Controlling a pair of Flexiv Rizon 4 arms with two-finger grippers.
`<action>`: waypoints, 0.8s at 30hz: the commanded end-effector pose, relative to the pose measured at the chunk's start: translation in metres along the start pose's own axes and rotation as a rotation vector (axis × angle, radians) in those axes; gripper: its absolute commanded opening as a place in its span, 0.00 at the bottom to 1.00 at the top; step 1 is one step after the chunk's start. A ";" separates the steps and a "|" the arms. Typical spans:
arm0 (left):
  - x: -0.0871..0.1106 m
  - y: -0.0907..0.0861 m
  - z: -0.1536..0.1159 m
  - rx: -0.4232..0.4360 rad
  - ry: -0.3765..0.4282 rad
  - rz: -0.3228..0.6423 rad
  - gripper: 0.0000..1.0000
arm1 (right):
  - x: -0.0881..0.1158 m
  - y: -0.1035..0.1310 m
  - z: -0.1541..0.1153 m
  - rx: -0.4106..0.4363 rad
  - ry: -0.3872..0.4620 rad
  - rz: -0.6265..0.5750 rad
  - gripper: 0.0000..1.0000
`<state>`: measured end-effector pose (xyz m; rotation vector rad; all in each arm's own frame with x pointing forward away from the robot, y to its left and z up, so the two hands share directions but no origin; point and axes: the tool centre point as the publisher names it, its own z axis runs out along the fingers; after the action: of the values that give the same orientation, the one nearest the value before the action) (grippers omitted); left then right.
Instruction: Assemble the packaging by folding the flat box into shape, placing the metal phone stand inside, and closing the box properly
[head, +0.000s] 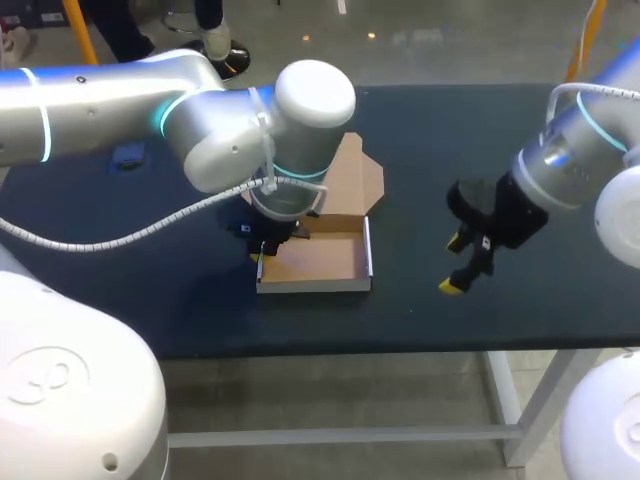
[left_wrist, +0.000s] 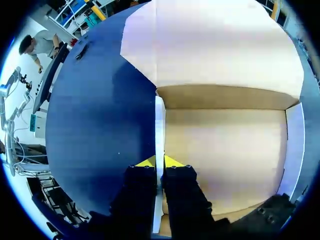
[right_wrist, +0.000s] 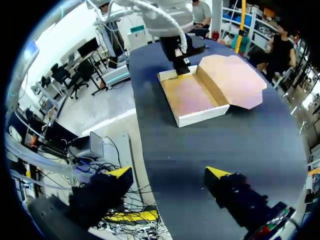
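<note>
Down at the front edge of the counter, the right arm hangs with the right jaws spread wide. There's nothing between the yellow tips, and it's well apart from the box. So that one's free to help, imo.

Next in, the box sits mid-counter as a shallow open tray with its front wall up. The left arm comes down on the tray's left wall. The left jaws are closed on that wall, one fingertip inside the tray and the other outside, both pressed to the card. The right wall looks upright too, and the tray floor is bare.

Further back, the lid lies flat on the counter past the back wall, hinged open. Can't spot the phone stand in any view, so no idea where it is.

My read: we're on the shaping step, squaring up that left wall. To do it well I'd pinch low near the crease rather than at the rim, so the wall turns on the fold and doesn't bow. Push straight with no twist, or the light tray will probably skate on the counter. Bringing the right jaws in to brace the opposite wall or a front corner should stop that. Make sure any corner tabs are tucked before letting go, else the wall likely flops out. Leave the lid flat till the stand is in.
</note>
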<state>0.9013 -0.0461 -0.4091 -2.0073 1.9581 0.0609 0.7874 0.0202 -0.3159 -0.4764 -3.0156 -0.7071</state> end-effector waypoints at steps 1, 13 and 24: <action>0.001 0.001 0.001 0.000 -0.019 0.003 0.00 | -0.001 0.000 -0.002 -0.001 0.006 0.002 1.00; -0.003 0.004 -0.003 -0.026 0.182 0.027 0.00 | -0.005 0.000 0.000 0.005 0.015 0.012 1.00; -0.002 0.008 -0.003 -0.030 0.270 0.014 0.23 | -0.006 0.001 0.002 0.010 0.017 0.020 1.00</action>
<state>0.8954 -0.0495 -0.4069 -2.1085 2.1294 -0.1474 0.7916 0.0202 -0.3180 -0.5012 -2.9997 -0.6914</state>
